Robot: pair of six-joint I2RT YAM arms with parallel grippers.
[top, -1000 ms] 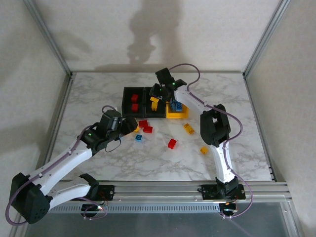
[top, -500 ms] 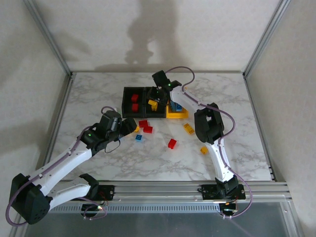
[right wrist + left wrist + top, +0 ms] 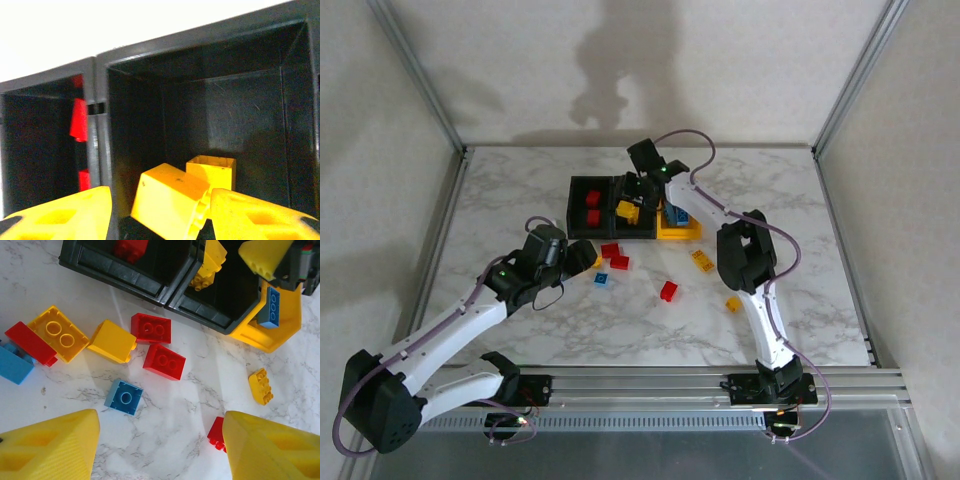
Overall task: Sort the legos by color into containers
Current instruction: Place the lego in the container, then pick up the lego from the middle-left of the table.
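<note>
The left fingers (image 3: 160, 415) hang spread wide and empty over loose bricks on the tabletop (image 3: 195, 390). A small square blue brick (image 3: 123, 396) lies nearest, at 11 o'clock from the gap, with no long axis to mind. Two red bricks (image 3: 164, 361) sit beyond at 12. The left arm is nearer. The right fingers (image 3: 160, 192) stand apart over the middle black bin (image 3: 250, 125), where tilted yellow bricks (image 3: 170, 200) lie.

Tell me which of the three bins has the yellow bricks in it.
The middle black bin: it holds yellow bricks, while the left black bin holds red bricks and the yellow bin on the right holds a blue brick.
</note>
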